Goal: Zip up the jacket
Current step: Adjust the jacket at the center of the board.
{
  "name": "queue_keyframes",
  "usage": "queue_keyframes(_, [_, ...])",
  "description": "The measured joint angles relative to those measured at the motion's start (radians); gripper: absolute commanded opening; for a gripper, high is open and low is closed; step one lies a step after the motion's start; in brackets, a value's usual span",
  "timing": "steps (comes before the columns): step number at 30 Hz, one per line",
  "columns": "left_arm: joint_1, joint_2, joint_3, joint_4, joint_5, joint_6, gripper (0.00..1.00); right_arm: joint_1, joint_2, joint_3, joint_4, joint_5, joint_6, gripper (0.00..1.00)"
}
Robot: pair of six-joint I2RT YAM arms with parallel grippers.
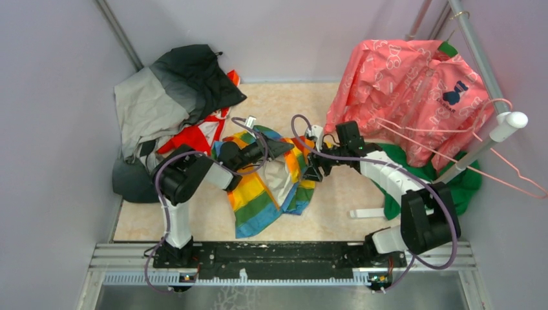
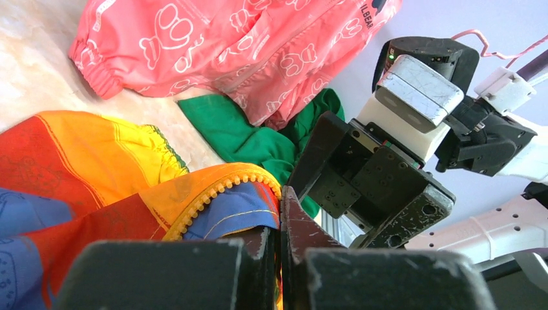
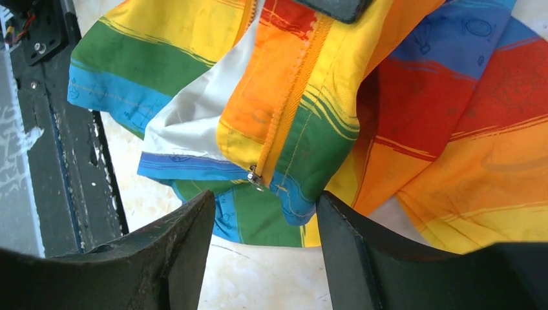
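Right wrist view: right fingers spread wide, holding nothing. Metal zipper end just past gap at 12 o'clock, clear of both tips. Orange zipper long axis running 12-to-1 o'clock up jacket (bunched mid desk, between arms). Left fingers clamped shut on jacket's toothed zipper edge. Nearer to zipper end, by judgement: right arm.
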State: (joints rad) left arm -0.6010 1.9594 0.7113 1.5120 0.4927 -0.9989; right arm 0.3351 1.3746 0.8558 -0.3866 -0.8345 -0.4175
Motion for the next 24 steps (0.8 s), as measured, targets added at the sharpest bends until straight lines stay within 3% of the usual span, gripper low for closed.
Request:
queue_keyframes(16, [0.006,0.058,0.018,0.001,0.001,-0.086,0.0,-0.037,0.079,-0.044,0.193,0.05,0.203,0.59])
queue_keyframes(24, [0.01,0.056,0.018,0.001,0.009,-0.09,0.0,-0.063,0.107,-0.045,0.21,-0.029,0.209,0.58])
